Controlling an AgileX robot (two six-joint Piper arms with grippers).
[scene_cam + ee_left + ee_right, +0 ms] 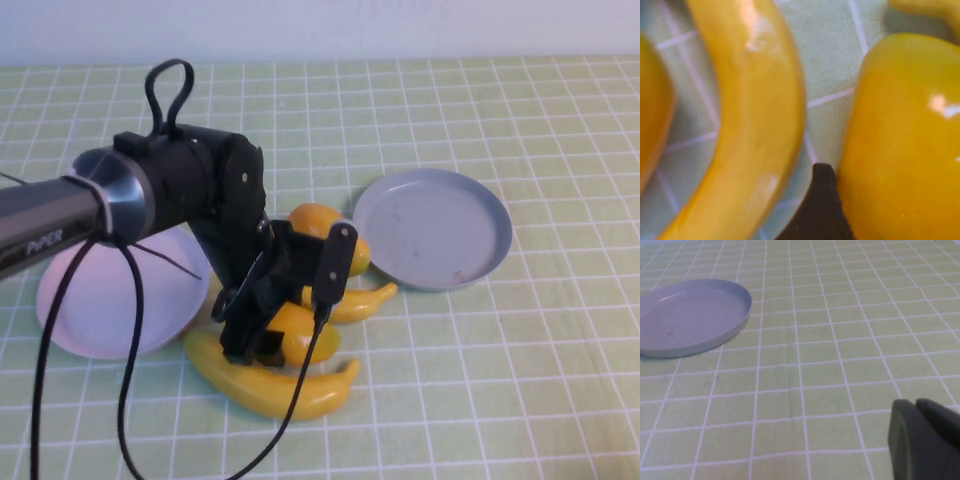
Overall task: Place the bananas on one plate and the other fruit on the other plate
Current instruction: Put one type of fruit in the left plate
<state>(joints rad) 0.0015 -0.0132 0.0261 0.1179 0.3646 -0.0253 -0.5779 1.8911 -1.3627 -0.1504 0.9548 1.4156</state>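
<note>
Looking left first, I see my left gripper [275, 330] down over a mango-like fruit [300, 335], fingers spread around it, beside the near banana [265, 385]. Right gripper [925, 440], fingers pressed together, hovers well away from the grey-blue plate [690, 317]

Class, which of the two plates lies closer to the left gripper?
The pale pink plate, beside the left gripper; the grey-blue plate lies farther off.

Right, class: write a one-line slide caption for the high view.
Left gripper lifts a mango-like fruit among bananas between the empty pink plate and grey-blue plate.
</note>
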